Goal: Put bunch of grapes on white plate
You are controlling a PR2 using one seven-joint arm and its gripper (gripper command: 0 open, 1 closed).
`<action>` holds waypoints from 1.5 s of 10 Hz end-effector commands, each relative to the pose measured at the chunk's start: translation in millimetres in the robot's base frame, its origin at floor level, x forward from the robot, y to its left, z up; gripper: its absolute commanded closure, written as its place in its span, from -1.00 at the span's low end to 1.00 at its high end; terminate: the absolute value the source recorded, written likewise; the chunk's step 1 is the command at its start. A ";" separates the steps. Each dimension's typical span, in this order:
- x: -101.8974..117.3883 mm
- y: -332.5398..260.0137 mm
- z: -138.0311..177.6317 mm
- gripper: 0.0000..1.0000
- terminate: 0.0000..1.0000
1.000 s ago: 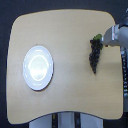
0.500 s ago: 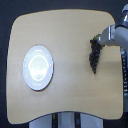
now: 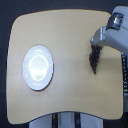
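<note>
The bunch of grapes (image 3: 94, 61) is a dark elongated cluster on the wooden table (image 3: 70, 40), toward the exterior view's right. My gripper (image 3: 96, 46) comes down from the upper right, and its grey end covers the top of the bunch. The stem end is hidden under it. The fingers are too blurred to make out, so I cannot tell whether they are closed on the grapes. The white plate (image 3: 38, 67), round and glossy, sits far off at the exterior view's left with nothing on it.
The grey arm (image 3: 114, 35) crosses the table's upper right corner. A cable or strap (image 3: 123, 75) hangs along the table's right edge. The rounded table edge runs close behind the grapes on the right.
The gripper has moved left and down onto the top end of the bunch, hiding the green stem. The grapes and the plate have stayed about where they were.
</note>
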 end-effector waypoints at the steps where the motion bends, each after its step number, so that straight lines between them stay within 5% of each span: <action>1: 17.6 16.5 -53.2 -1.00 -1.00; 15: 16.4 25.0 -137.5 -1.00 -1.00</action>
